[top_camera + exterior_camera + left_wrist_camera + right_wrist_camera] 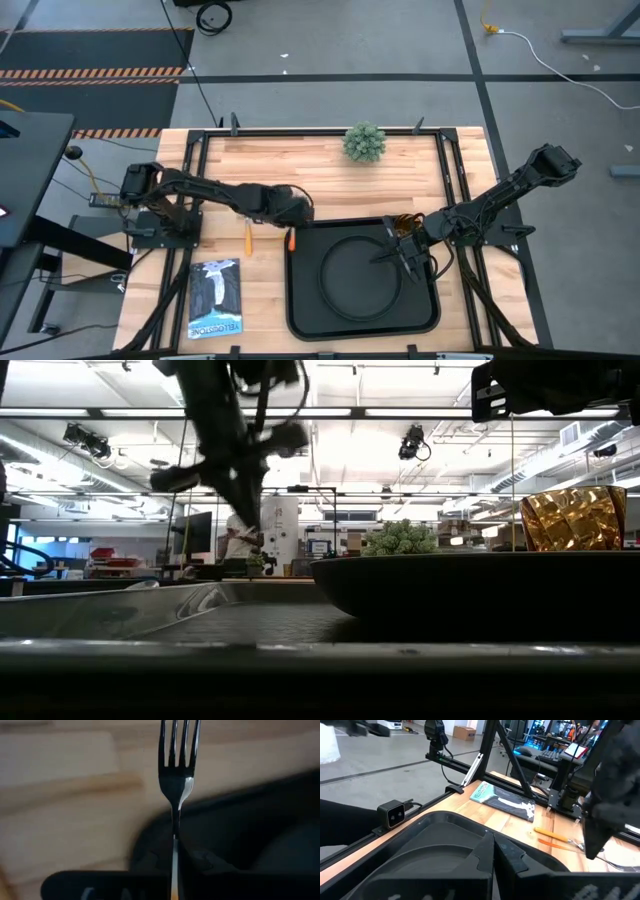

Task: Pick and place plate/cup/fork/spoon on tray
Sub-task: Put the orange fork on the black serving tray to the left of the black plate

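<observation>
Presently: left end effector (291,226) clamped on fork (176,780), at tray's (300,305) left edge. Right end effector (408,252) over plate's (345,290) rim, fingers together, empty. Plate and cup (403,227) on tray; spoon (248,236) on desk (290,165).

Both arms are dark, nearly black, built of slim tubular links joined by rounder, bulkier joint housings. The left arm (215,193) rises from a blocky black base at the table's nine o'clock edge. The right arm (500,200) ends at three o'clock in a chunky, angular housing. The right gripper's fingers (512,857) are matte black, flat-faced and tapered to narrow tips.
</observation>
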`<action>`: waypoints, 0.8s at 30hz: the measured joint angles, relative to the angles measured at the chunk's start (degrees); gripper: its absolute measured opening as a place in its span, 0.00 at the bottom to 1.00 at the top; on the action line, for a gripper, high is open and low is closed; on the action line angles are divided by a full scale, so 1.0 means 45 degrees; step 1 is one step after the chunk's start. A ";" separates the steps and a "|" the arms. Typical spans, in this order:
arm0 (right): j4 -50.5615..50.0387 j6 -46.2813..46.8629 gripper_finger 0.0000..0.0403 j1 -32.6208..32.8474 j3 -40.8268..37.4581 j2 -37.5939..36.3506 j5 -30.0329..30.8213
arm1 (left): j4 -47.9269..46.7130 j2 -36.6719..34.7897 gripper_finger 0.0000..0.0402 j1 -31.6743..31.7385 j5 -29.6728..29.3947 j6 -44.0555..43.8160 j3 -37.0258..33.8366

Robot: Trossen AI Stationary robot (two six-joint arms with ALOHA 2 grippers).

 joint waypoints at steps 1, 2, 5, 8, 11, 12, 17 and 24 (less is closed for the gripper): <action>0.0000 0.0000 0.03 0.0000 0.0000 0.0000 0.0004 | 0.0259 0.0002 0.04 -0.0271 -0.0208 -0.0307 0.0100; 0.0000 0.0000 0.03 0.0000 0.0000 0.0000 0.0004 | 0.0426 0.0036 0.04 -0.0558 -0.0396 -0.0613 0.0224; -0.0024 0.0026 0.03 0.0000 0.0000 0.0004 -0.0001 | 0.0711 0.0344 0.04 -0.1359 -0.0792 -0.1517 0.0579; -0.0034 0.0039 0.03 0.0000 0.0000 0.0004 -0.0001 | 0.1045 0.0935 0.04 -0.2071 -0.0823 -0.2244 0.1114; -0.0034 0.0039 0.03 0.0000 0.0000 0.0005 -0.0015 | 0.0981 0.1706 0.04 -0.2584 -0.0805 -0.2599 0.1969; -0.0043 0.0039 0.03 0.0000 0.0000 0.0000 -0.0043 | 0.0819 0.1972 0.04 -0.2707 -0.0811 -0.2671 0.2297; -0.0053 0.0045 0.03 0.0061 0.0000 0.0005 -0.0399 | -0.0683 0.3160 0.04 -0.3087 -0.0833 -0.2879 0.4370; -0.0056 0.0022 0.03 0.0428 0.0000 0.0005 -0.0415 | -0.3406 0.4864 0.04 -0.3517 -0.0689 -0.3068 0.7047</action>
